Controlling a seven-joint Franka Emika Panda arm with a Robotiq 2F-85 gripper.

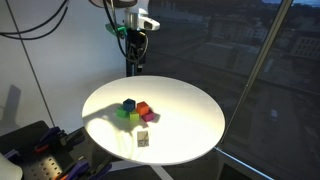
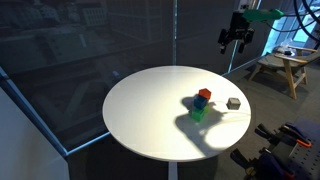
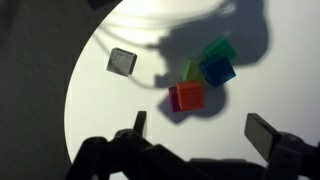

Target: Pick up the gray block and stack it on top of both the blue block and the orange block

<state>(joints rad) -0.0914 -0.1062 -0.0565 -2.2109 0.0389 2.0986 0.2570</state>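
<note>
The gripper (image 3: pixel 200 128) hangs high, wide open and empty; best lowered squarely over the gray block (image 3: pixel 122 62); jaws flanking 2 flat sides, clear of the blue block (image 3: pixel 217 70).

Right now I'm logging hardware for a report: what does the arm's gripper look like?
The gripper is black: two blocky fingers on a dark linkage body, seen in the wrist view. In an exterior view a pale grey-white wrist housing sits above it, with a green part beside. No markings are legible.
</note>
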